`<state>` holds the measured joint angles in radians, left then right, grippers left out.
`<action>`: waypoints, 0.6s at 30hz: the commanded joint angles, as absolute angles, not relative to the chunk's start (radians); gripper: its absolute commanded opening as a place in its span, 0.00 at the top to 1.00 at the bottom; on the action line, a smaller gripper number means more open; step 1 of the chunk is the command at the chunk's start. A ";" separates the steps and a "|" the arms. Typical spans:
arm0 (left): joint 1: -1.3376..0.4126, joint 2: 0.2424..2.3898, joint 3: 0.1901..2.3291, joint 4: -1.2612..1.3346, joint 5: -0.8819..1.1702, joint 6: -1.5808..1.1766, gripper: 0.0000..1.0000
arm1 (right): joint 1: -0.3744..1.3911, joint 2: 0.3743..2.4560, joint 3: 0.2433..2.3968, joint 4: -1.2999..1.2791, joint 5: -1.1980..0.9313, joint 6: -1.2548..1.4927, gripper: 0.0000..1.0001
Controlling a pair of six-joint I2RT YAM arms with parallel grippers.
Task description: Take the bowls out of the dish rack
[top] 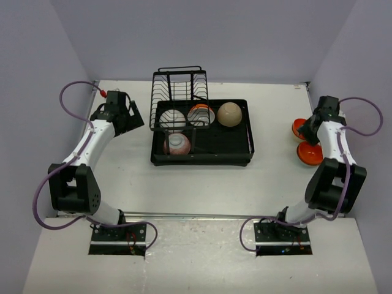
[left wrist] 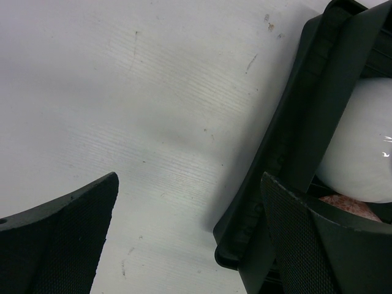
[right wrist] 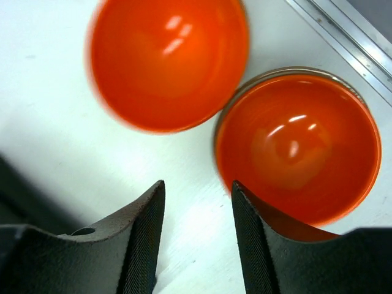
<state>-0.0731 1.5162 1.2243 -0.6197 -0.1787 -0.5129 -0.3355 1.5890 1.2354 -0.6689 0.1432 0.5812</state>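
Bright, even overhead light — soft shadows, white glare spots inside both orange bowls, the upper-left one blurred

Table: dish rack, two orange bowls (side by side)

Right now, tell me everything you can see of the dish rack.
The dish rack is a black, seemingly plastic rectangular tray with a low raised rim, lying flat on the table. An upright wire section stands at its far left end. Resting in it: a white bowl and an orange-rimmed bowl at the wires' foot, a tan bowl dome-up to their right, a pink speckled bowl near the front left.
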 commanded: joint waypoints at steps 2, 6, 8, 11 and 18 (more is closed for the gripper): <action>-0.067 1.534 1.247 -0.618 -0.176 -0.502 0.02 | -0.230 1.375 1.321 -0.675 0.178 0.580 0.51; -0.067 1.549 1.253 -0.618 -0.178 -0.511 0.02 | -0.149 1.281 1.280 -0.534 -0.106 0.919 0.47; -0.067 1.552 1.258 -0.618 -0.161 -0.518 0.02 | -0.134 1.221 1.065 -0.226 -0.300 1.300 0.49; -0.067 1.552 1.284 -0.626 -0.149 -0.528 0.03 | -0.010 1.213 0.939 0.021 -0.240 1.605 0.53; -0.067 1.548 1.361 -0.670 -0.155 -0.534 0.02 | 0.236 1.390 1.057 0.063 -0.084 1.775 0.56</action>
